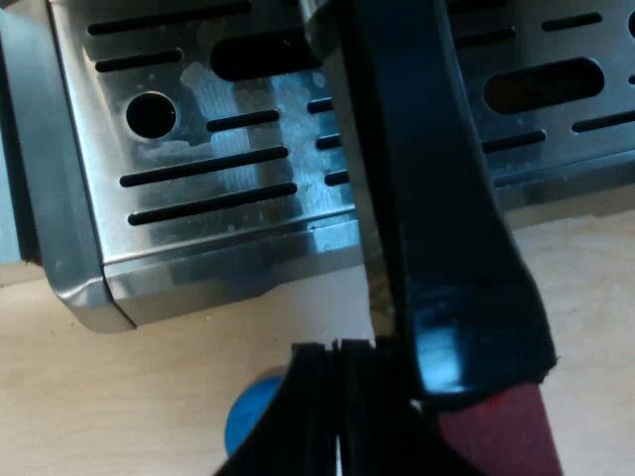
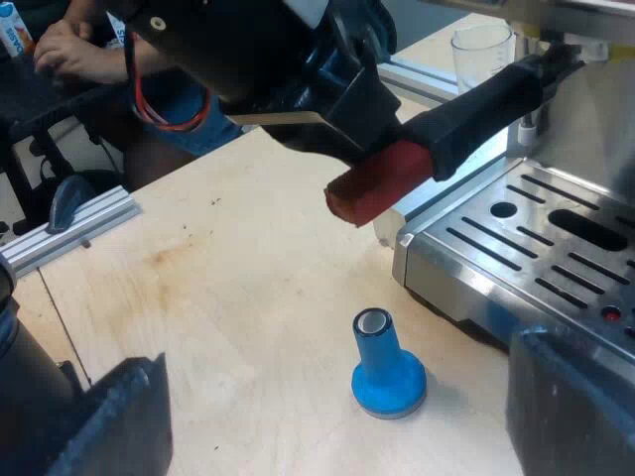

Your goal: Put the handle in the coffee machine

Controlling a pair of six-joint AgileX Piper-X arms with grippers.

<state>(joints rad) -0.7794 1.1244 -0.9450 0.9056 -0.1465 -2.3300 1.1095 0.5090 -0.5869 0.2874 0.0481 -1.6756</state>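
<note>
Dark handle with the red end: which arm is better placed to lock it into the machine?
Left. My left gripper is shut on nothing beside the dark, red-ended handle over the steel slotted drip tray. My right gripper hangs open near the blue tamper on the wooden table, holding nothing.

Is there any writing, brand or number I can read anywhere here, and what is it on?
Nothing can be read.
Blue-and-white carton by the person's hand: letters too small to read.
Espresso machine, handle, blue tamper: no print visible.
</note>
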